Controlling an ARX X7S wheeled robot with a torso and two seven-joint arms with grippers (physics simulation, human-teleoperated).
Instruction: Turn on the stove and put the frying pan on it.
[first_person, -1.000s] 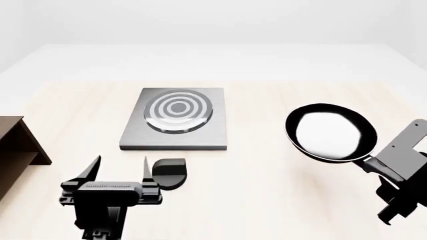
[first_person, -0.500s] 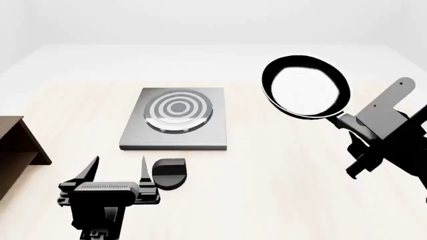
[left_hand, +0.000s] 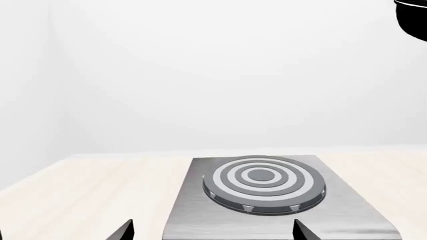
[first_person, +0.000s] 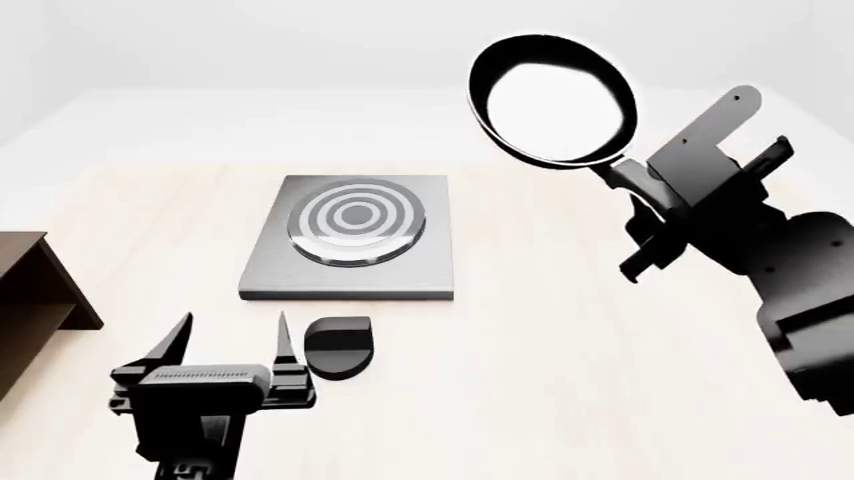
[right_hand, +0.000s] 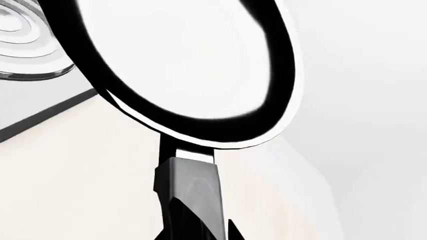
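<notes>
Black right gripper (first_person: 638, 190) clamps the long handle of the round black frying pan (first_person: 558, 100), its pale inside bare; left gripper (first_person: 230, 340), jaws apart, holds nothing, just beside the black knob (first_person: 339, 345).

Right tool (first_person: 638, 195) raised, clamped; left tool (first_person: 227, 340) spread low.

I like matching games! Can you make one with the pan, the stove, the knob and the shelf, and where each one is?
Things:
1. pan
2. stove
3. knob
4. shelf

Places:
A. at the table's left edge
B. beside the left tool
C. flat on the table's middle
D. up in the air, held by the right tool

Pairs: 1-D, 2-C, 3-B, 4-A
</notes>
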